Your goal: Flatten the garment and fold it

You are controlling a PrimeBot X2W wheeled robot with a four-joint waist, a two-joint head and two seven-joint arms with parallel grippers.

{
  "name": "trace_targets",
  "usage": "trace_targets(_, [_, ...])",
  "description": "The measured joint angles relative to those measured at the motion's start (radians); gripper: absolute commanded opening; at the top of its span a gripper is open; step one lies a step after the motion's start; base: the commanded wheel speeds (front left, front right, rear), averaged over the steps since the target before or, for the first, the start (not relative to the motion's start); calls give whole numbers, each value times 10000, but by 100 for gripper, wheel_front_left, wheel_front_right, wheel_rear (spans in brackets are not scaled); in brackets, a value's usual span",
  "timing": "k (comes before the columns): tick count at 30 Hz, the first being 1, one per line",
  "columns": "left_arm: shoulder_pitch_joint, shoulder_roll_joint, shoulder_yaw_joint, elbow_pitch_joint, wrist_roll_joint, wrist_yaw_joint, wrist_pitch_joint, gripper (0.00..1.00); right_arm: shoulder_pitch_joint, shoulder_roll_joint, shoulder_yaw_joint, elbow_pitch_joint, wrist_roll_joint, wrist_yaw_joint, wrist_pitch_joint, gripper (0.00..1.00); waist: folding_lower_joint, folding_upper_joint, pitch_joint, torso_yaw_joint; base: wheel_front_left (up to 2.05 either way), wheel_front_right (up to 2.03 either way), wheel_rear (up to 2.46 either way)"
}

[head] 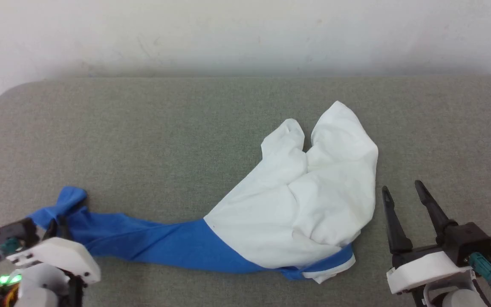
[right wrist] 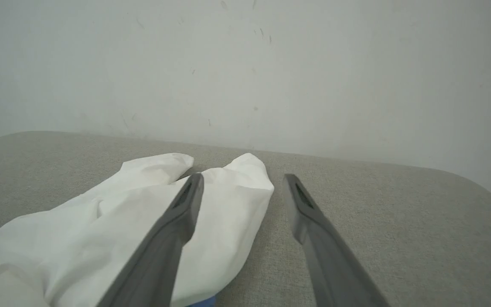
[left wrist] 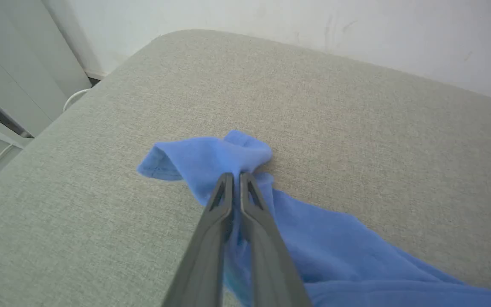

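- 2 claws flank 1 T-shirt (head: 271,213) lying crumpled on the grey fabric-covered desk (head: 143,128), from near left to right of centre.
- Left claw (left wrist: 237,178): fingers pressed together, clamped on the blue sleeve end (left wrist: 203,157), which bunches into a loose knob beyond the tips.
- Blue stretch (head: 156,243): a broad strip creased lengthwise; thin, limp cloth that should follow any pull and smooth out only under tension from both ends.
- White body panel (head: 322,183): heaped in soft folds with 2 rounded lobes at the far side; light, no stiffness, likely to drag a little.
- Best second hold, I judge: the hemmed corner (head: 330,273) at the panel's near right, where blue and white trim meet.
- Right claw (head: 401,187): fingers wide apart, holding nothing, just beside the panel's right edge.
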Motion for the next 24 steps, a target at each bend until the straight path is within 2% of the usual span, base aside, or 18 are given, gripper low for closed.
trace_targets(3, [-12,-253,-291,111,40,-165,-311,100,2,0,-100,130,-19,0,0,100,-1,0,-130,13,0,0,0])
trace_targets(7, [-134,-500,-525,-100,138,-531,-1473,100,5,2,-301,211,-169,0,0,100,-1,0,-397,40,0,0,0])
trace_targets(12, [-209,-596,-1085,-1051,761,-1227,-2654,100,19,-6,-579,186,-351,0,290,100,-2,0,-733,157,0,0,0])
trace_targets(17, [47,-989,-1616,-2155,1588,-1494,-2819,100,-58,-111,-466,75,-391,0,2130,100,-2,0,-847,461,0,0,0])
trace_targets(20, [408,-1337,-1946,-2744,2056,-1605,-2830,100,-410,-642,-176,136,-52,0,3684,100,-2,0,-809,685,0,0,0])
trace_targets(24, [692,-1703,-2297,-2792,2351,-1862,-2828,100,-1209,-1484,98,531,936,2,5845,100,-1,0,-629,1019,0,0,0])
